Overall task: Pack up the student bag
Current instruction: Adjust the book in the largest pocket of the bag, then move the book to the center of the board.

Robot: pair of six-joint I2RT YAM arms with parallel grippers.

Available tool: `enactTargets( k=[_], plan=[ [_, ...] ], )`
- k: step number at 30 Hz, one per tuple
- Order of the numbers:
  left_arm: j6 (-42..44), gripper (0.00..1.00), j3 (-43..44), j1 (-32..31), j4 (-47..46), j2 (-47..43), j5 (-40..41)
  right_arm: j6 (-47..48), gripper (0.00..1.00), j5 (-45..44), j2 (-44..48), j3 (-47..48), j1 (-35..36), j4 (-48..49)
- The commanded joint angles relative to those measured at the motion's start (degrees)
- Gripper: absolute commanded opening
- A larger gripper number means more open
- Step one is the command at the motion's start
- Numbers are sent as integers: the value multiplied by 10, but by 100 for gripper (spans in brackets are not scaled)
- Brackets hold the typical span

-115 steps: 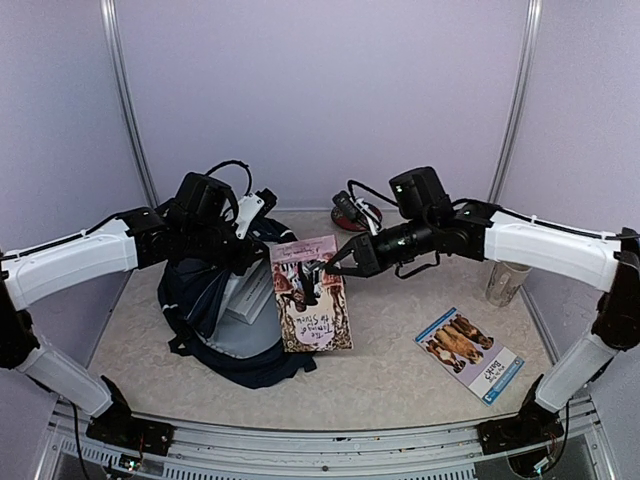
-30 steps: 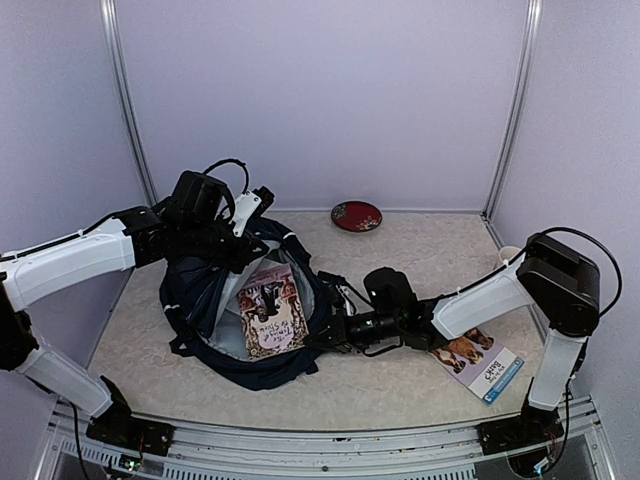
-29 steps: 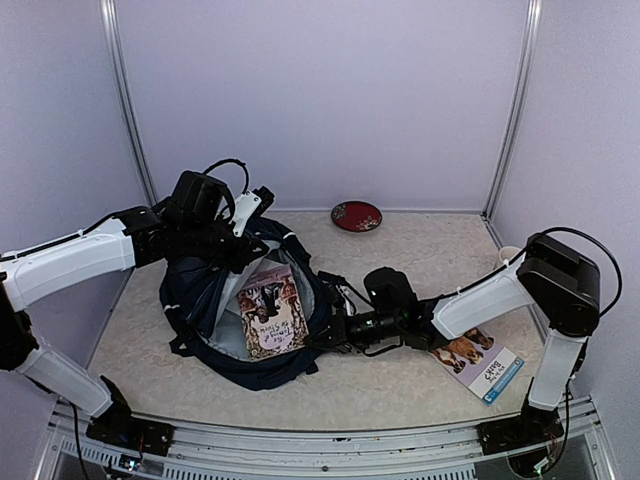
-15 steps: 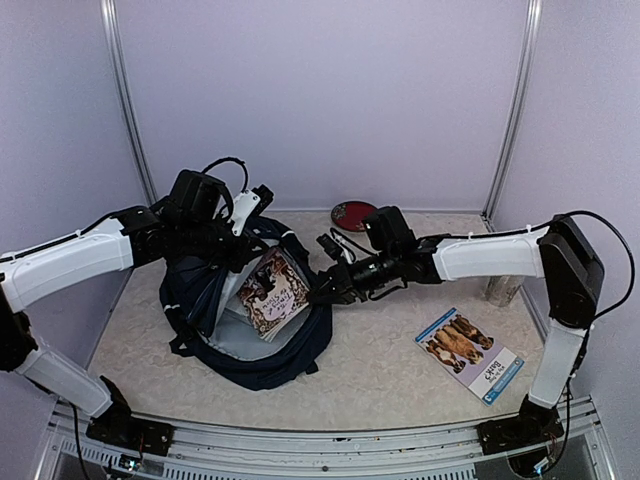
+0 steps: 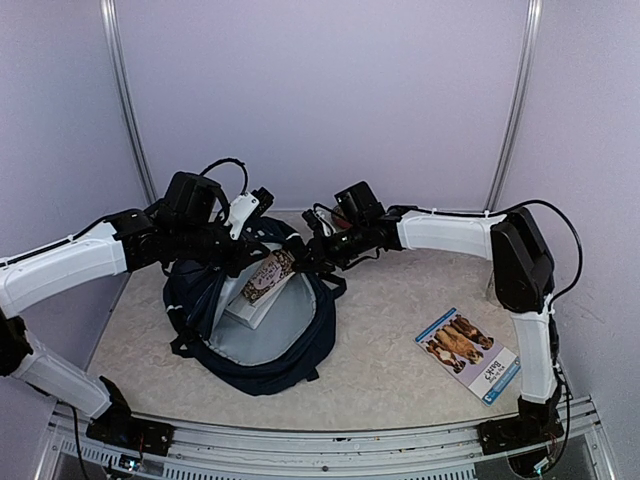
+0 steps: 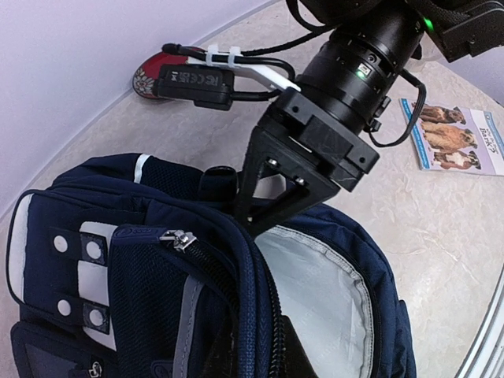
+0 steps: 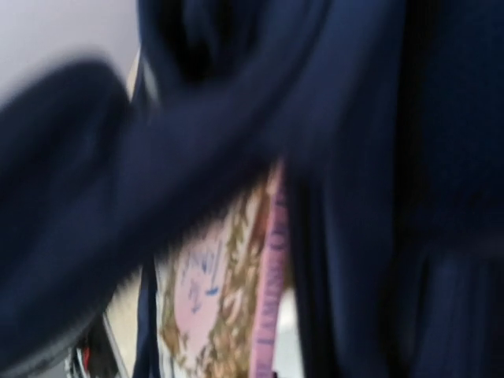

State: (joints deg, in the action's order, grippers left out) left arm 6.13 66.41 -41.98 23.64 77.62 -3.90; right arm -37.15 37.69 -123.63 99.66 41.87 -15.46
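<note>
From above, the pale speckled surface (image 5: 390, 330) sits inside plain lilac walls (image 5: 320, 100) with metal posts at the far corners. The student bag (image 5: 305, 355) lies open at the left side, grey lining up. The left claw (image 5: 224, 257) is clamped on its far rim. The right claw (image 5: 304, 261) is at the rim beside a pink book (image 5: 268, 277) tilted into the bag. A dog booklet (image 5: 468, 355) lies near the right near corner.

The left wrist view shows the right claw's fingers (image 6: 256, 189) drawn narrow over the bag's edge, and a red dish (image 6: 146, 75) at the far edge.

The right wrist view is blurred: navy fabric and the book's cover.
</note>
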Motion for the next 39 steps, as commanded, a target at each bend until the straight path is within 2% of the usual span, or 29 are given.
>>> enactTargets(
  k=[1,4,6,13,15,16,17,18,22,24,26,27,28,31,35,39],
  plan=[
    [-1,0,17,-12,-74,-16,-41,-42,8,-57,-33,44,8,90],
    [-2,0,16,-11,-76,-17,-41,-49,16,-73,-62,84,16,91],
    [-1,0,15,-9,-76,-17,-38,-55,17,-86,-69,91,19,101],
    [-4,0,14,-5,-76,-15,-28,-31,39,-129,-27,59,20,98],
    [-6,0,15,-3,-76,-14,-25,-2,56,-161,17,20,20,84],
    [-7,0,15,-2,-76,-14,-24,18,73,-184,47,4,20,72],
    [-7,0,15,-1,-76,-15,-24,41,95,-213,75,-12,20,46],
    [-8,0,16,0,-76,-14,-23,63,100,-249,109,-26,19,20],
    [-8,0,16,1,-76,-13,-23,134,100,-437,247,-101,19,-96],
    [-9,0,16,2,-76,-13,-22,140,100,-540,314,-163,18,-140],
    [-9,0,16,3,-75,-11,-19,94,100,-659,383,-252,17,-167],
    [-9,0,16,3,-75,-11,-19,56,100,-686,428,-306,17,-176],
    [-9,0,16,3,-74,-11,-19,34,100,-686,458,-377,15,-176],
    [-9,0,16,3,-74,-10,-18,-64,100,-649,530,-511,-5,-182],
    [-11,0,17,4,-73,-8,-17,-294,100,-655,600,-627,-62,-259],
    [-9,0,19,3,-71,-9,-15,-407,100,-644,697,-717,-92,-256]
  ],
)
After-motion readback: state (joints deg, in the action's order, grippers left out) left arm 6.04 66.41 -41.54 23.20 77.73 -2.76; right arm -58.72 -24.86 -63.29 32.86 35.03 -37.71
